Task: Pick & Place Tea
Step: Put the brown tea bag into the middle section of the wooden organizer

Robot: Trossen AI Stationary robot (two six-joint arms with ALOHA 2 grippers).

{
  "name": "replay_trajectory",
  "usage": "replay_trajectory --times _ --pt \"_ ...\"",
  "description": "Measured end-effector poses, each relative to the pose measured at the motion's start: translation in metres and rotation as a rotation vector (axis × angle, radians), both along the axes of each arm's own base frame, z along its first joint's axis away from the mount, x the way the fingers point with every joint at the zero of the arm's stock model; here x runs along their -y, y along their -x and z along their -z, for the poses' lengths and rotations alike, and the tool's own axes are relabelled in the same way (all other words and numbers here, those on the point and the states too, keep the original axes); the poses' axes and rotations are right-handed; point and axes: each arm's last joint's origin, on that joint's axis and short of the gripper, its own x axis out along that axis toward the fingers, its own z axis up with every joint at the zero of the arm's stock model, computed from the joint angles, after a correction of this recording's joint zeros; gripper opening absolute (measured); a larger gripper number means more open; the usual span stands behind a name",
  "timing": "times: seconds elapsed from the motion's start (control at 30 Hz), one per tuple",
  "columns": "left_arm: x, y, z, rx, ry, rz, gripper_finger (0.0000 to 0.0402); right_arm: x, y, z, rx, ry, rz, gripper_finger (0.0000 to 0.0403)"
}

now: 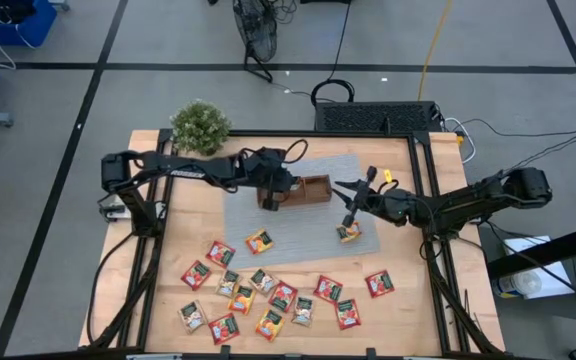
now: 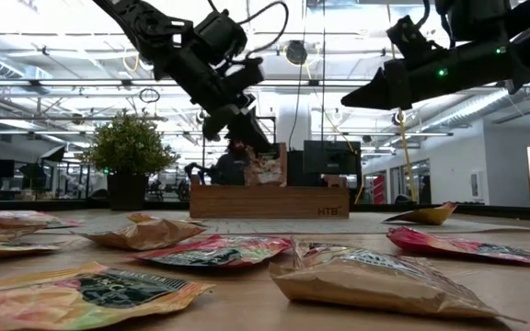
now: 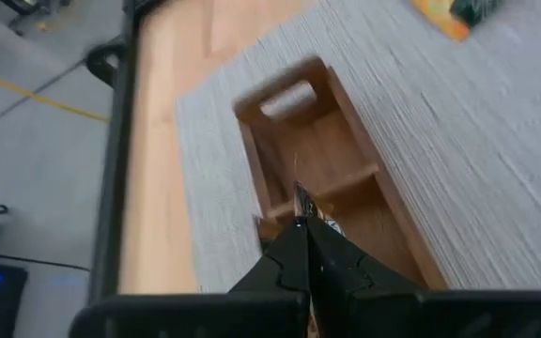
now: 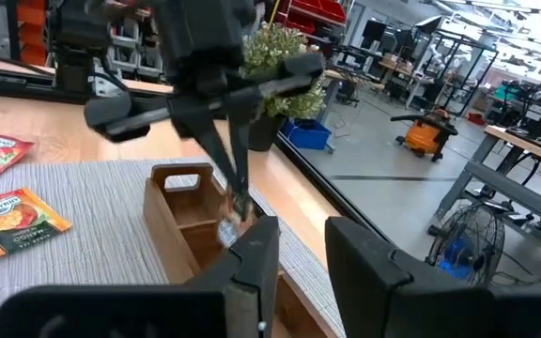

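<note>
High view: left gripper [image 1: 271, 192] pinches a packet [image 1: 271, 203] over the tray [image 1: 313, 186], frame centre, at its left end. Right gripper [image 1: 351, 207], centre-right, hangs directly above an orange packet [image 1: 348, 233], jaws part-spread.
Low view: held packet [image 2: 267, 168] at the tray's [image 2: 320, 200] rim.

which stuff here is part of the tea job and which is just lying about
Job:
- tea packets
- wooden tray
- left end effector, shut on a packet over the tray
- right end effector, above an orange packet

Lying about:
- potted plant
- grey mat
</note>
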Motion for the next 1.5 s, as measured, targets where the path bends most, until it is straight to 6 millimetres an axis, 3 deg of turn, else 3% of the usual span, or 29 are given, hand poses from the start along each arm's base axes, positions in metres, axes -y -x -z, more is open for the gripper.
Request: replay_trajectory --times 0.27,0.47,1.03,1.23,1.5 --pt "-0.005 -0.005 0.024 -0.059 0.019 -0.010 0.0001 0.000 0.000 0.000 0.003 0.000 0.000 0.0076" --pt "-0.006 -0.007 0.031 -0.076 0.016 -0.012 0.0001 0.000 0.000 0.000 0.000 0.002 0.000 0.0073" --pt "-0.010 -0.006 0.030 -0.092 -0.074 -0.171 0.0067 0.000 0.000 0.002 -0.018 0.003 0.000 0.0073" --pt "-0.001 -0.011 0.026 -0.059 -0.114 -0.175 0.0106 0.000 0.000 0.002 -0.025 0.003 0.000 0.0073" --pt "0.021 -0.015 0.009 -0.036 -0.329 -0.215 0.0136 0.000 0.000 0.003 -0.035 0.002 0.000 0.0073"
